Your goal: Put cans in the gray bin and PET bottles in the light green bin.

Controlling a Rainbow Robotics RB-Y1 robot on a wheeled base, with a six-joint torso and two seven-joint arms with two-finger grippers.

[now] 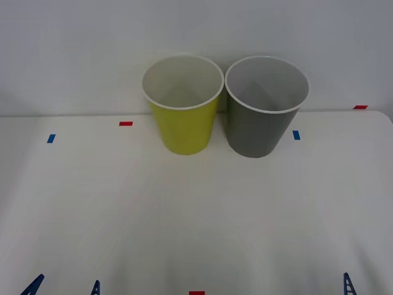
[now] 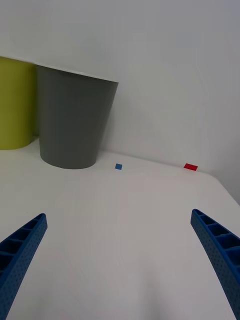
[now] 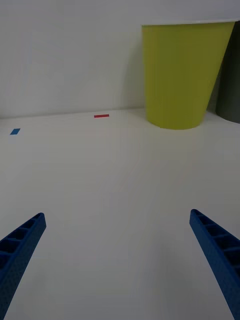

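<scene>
While both pairs of blue fingers stand wide apart over the white tabletop [image 1: 196,215], the left gripper [image 3: 117,265] faces the light green bin [image 1: 183,104] ahead, and the right gripper [image 2: 117,265] faces the gray bin [image 1: 265,107]; the bins seem nearly touching.

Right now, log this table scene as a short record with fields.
light green bin: upright at the table's far side, on the robot's left
gray bin: upright beside it, on the robot's right
bin interiors: white, nothing seen inside from the front view
left pincer: open, low over the near table
right pincer: open, low over the near table
table: white, with small red and blue tape marks
</scene>
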